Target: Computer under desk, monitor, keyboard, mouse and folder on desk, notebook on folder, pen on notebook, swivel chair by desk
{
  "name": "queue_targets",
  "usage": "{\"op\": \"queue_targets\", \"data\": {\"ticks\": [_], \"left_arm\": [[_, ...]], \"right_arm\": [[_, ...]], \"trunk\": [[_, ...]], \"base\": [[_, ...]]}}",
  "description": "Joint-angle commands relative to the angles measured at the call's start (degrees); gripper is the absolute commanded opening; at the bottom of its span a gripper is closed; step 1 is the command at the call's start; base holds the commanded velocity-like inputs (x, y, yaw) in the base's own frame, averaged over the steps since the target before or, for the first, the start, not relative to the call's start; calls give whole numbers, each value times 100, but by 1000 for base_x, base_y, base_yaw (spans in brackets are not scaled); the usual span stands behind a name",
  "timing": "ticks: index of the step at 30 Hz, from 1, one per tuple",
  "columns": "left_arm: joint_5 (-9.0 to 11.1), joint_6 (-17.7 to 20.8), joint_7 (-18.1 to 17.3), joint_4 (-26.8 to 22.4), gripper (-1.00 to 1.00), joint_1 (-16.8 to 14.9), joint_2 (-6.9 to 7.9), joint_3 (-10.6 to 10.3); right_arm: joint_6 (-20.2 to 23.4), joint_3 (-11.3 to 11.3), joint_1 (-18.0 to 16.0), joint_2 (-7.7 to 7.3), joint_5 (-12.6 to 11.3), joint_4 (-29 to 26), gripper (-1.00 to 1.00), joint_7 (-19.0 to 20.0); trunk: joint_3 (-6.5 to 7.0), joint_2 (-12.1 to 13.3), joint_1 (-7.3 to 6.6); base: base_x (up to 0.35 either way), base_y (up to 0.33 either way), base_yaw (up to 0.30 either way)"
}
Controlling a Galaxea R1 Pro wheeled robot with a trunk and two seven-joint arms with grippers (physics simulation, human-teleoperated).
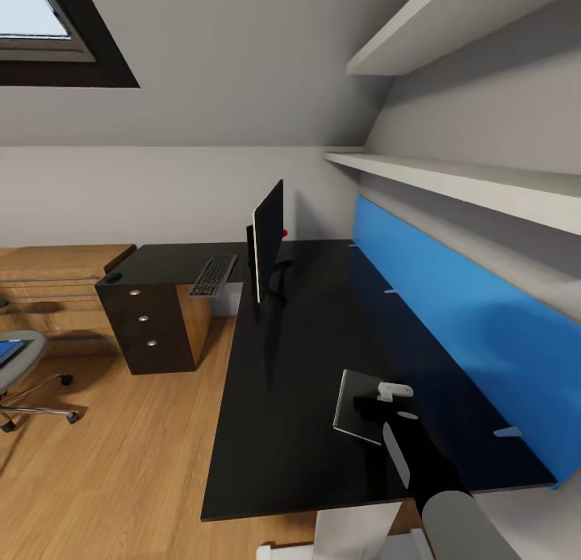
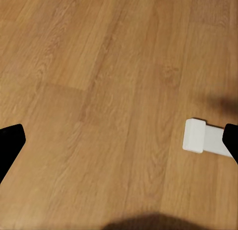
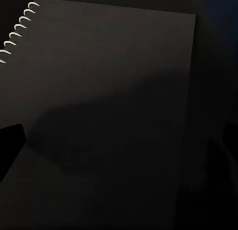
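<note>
Right gripper (image 1: 386, 404) hung over the notebook (image 1: 357, 415) on the desk (image 1: 282, 399), jaws apart, seemingly not yet touching. Notebook step in hand; next calls for closing on its edge. Folder (image 1: 8, 352) lay on chair (image 1: 20, 366).

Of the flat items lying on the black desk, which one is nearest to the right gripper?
The notebook, lying directly beneath the right gripper at the desk's near end. The keyboard lies far off, to the left of the monitor.
</note>
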Motion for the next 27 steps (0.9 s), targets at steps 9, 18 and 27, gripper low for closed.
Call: {"op": "queue_targets", "data": {"ticks": [9, 18, 27], "left_arm": [[-19, -15, -1, 2, 100, -4, -3, 36], [-19, -15, -1, 2, 100, -4, -5, 30], [-19, -15, 4, -13, 100, -2, -6, 26]], "right_arm": [[32, -17, 0, 6, 23, 103, 100, 2], [32, -17, 0, 6, 20, 132, 100, 2], [32, -17, 0, 6, 19, 212, 100, 2]], "trunk": [[-7, -3, 0], [-7, -3, 0], [-114, -243, 132]], "base": [[-1, 0, 0], [0, 0, 0], [0, 0, 0]]}}
